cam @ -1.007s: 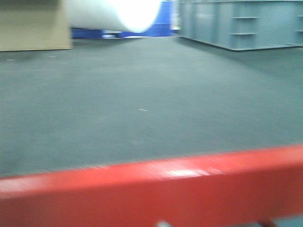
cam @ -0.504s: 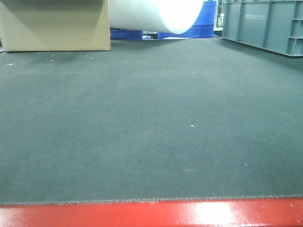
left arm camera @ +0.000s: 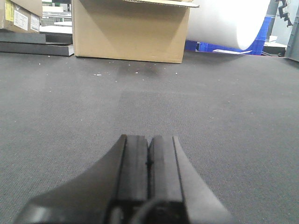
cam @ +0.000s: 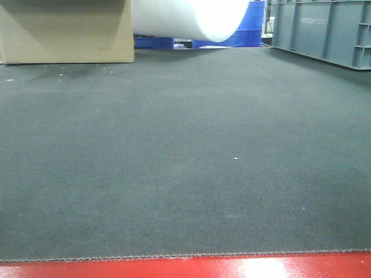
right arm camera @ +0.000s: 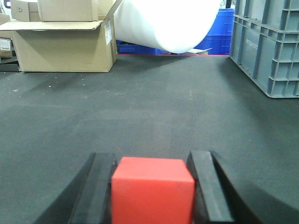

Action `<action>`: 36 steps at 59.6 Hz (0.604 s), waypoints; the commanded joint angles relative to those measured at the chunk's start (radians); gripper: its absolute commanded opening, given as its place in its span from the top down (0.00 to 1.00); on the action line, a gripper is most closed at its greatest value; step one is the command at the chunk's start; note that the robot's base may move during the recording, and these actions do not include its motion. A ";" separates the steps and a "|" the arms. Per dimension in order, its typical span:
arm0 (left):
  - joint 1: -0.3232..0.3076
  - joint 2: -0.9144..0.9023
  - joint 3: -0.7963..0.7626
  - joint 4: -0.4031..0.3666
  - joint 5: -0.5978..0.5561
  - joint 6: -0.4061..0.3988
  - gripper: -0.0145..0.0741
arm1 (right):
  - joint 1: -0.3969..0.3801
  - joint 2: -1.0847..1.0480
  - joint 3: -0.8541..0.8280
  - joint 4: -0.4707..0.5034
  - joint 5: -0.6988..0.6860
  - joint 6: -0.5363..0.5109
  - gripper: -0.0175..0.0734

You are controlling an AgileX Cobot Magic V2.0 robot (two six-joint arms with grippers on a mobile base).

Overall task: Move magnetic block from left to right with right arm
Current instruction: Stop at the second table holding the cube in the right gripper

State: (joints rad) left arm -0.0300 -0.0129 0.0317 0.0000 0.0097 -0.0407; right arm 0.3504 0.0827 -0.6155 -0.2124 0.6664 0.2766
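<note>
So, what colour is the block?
The block is plain red; right wrist view shows it best.

The left gripper's (left arm camera: 148,140) fingers (left arm camera: 134,163) press flat together above the dark mat (left arm camera: 224,107). Well ahead of them stands a cardboard box (left arm camera: 128,30), with a white roll (left arm camera: 229,21) ahead to their right.

Dark grey ribbed mat (cam: 185,145) covers the whole surface, with a few white specks on it. Red strip (cam: 191,268) runs along its near edge. Far left: open cardboard box (cam: 66,32), with a smaller box (right arm camera: 67,9) on top. Big white roll (cam: 191,17) beside it, blue crates (cam: 246,36) behind. Grey plastic crate (cam: 324,29) far right. Even indoor light, soft shadows under box and roll.
</note>
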 commanded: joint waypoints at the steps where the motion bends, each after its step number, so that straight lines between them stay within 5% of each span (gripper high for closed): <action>1: -0.009 -0.015 0.009 0.000 -0.094 -0.007 0.97 | -0.004 0.018 -0.025 -0.019 -0.089 -0.007 0.61; 36: -0.009 -0.015 0.009 0.000 -0.094 -0.007 0.97 | -0.004 0.018 -0.025 0.000 -0.102 -0.007 0.61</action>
State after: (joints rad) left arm -0.0300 -0.0129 0.0317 0.0000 0.0097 -0.0407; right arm 0.3504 0.0827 -0.6155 -0.2124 0.6664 0.2766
